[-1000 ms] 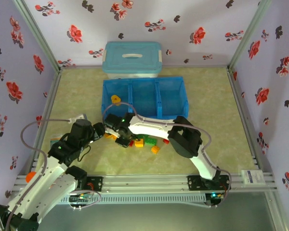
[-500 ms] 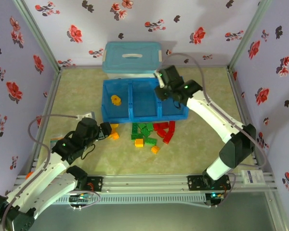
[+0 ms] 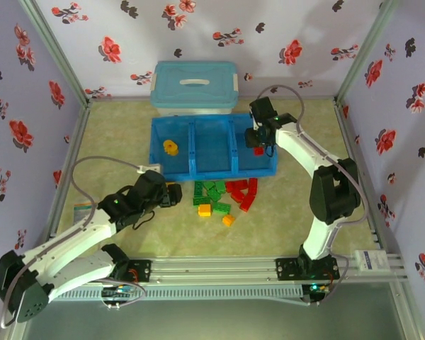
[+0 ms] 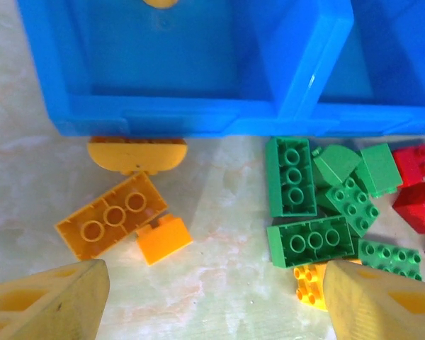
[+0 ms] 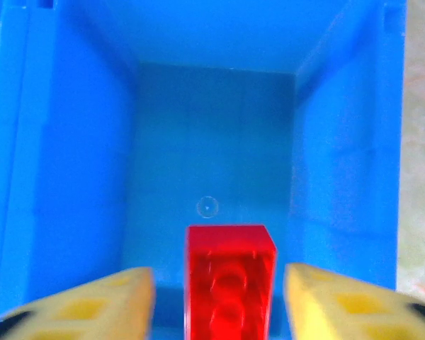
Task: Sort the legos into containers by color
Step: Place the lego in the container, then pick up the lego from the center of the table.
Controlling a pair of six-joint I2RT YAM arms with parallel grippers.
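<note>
From above, the blue tray (image 3: 212, 164) lies across the middle of the bench (image 3: 304, 205), just in front of a lidded storage box (image 3: 195, 85). Its left compartment (image 3: 171, 134) holds one yellow piece (image 3: 171, 147). The right arm's fingers (image 3: 258, 142) hang over the right compartment (image 3: 263, 164) with a red brick (image 3: 258, 150) directly under them. The loose legos (image 3: 223, 197), green, red and orange, are heaped on the bench just in front of the tray, and the left arm's fingers (image 3: 171, 195) hover beside the heap's left end. A small card (image 3: 78, 210) lies at the bench's left edge, its print too small to read. In the left wrist view, the left fingers (image 4: 46, 301) are spread wide and hold nothing. An orange eight-stud brick (image 4: 113, 216) lies studs down, its long axis running from lower left to upper right, touching a small orange block (image 4: 164, 239). A yellow curved piece (image 4: 137, 152) rests against the tray wall (image 4: 170, 117). One green brick (image 4: 292, 176) points toward the tray, and another (image 4: 310, 242) lies crosswise. In the right wrist view, the right fingers (image 5: 78, 304) stand apart, wider than the red brick (image 5: 230, 283) between them, with a clear gap on its left side. The brick is studs down, its long axis along the compartment's length.
</note>
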